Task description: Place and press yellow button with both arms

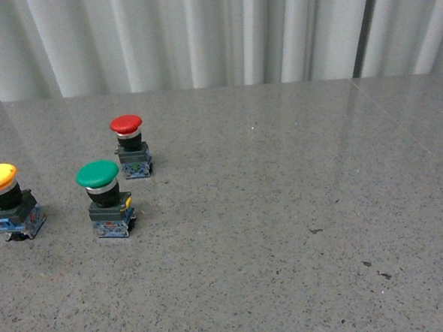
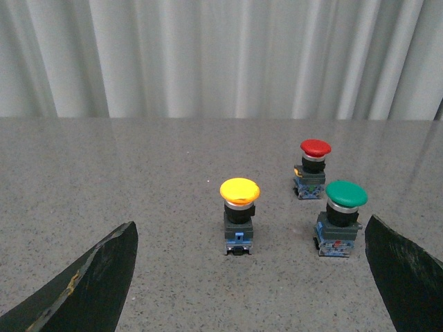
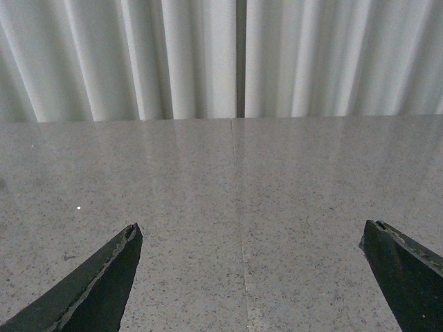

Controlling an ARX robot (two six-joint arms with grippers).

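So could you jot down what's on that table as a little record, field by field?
table: grey, speckled
backdrop: white curtain
yellow button: upright, leftmost in the front view
green button: upright, just right of it
red button: upright, farthest back
left pincer: open, empty, facing all three buttons
right pincer: open, empty, no button in its view

The right claw (image 3: 250, 227) (2 fingers (image 3: 97, 283) spread wide) hangs over a speckled table (image 3: 235, 173), white curtain (image 3: 194, 55) behind.
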